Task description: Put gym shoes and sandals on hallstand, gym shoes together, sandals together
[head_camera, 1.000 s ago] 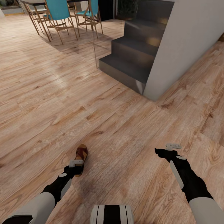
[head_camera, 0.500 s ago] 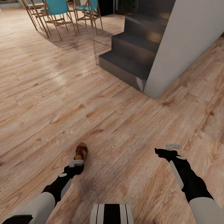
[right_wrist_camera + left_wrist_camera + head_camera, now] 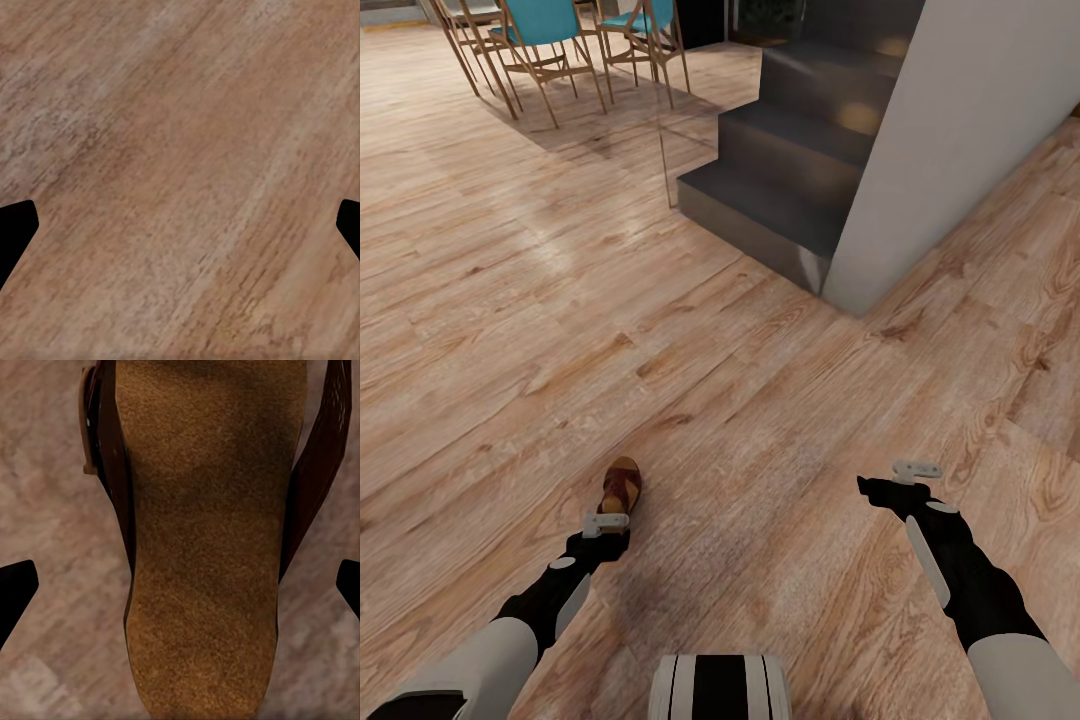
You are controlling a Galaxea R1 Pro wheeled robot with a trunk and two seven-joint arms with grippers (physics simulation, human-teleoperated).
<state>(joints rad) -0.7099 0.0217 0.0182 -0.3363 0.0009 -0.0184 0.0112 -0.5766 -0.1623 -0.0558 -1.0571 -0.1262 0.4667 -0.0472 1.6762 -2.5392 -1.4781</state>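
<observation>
The left claw (image 3: 603, 528) hangs directly over a sandal (image 3: 622, 493), its fingers apart; in the left wrist view the two dark fingertips (image 3: 16, 589) stand wide on either side of the sandal (image 3: 202, 547), clear of its straps and not touching it; the tan footbed runs lengthwise between them, with the dark brown straps rising along both edges. The sandal lies flat on the corridor floor (image 3: 740, 420), its far end pointing away from the claw toward the dark staircase (image 3: 790, 170); the claw sits over the near end of it.

The right claw (image 3: 880, 488) is well apart from the sandal, on the far side of the robot's trunk; its fingers are also spread, and the right wrist view finds bare planks (image 3: 180, 165) between the fingertips (image 3: 16, 229), so it carries nothing.

The step in hand looks like the pick-up of this one sandal, at the stage of lining up before the descent; nothing is gripped yet. The next move likely calls for lowering the left claw until the fingertips pass the sandal's edges, then closing across its width, probably around the sole and straps; a flat, low thing gives little to bite on, so the fingers must reach nearly to the floor.

Beyond the staircase stand blue chairs (image 3: 545, 40).
</observation>
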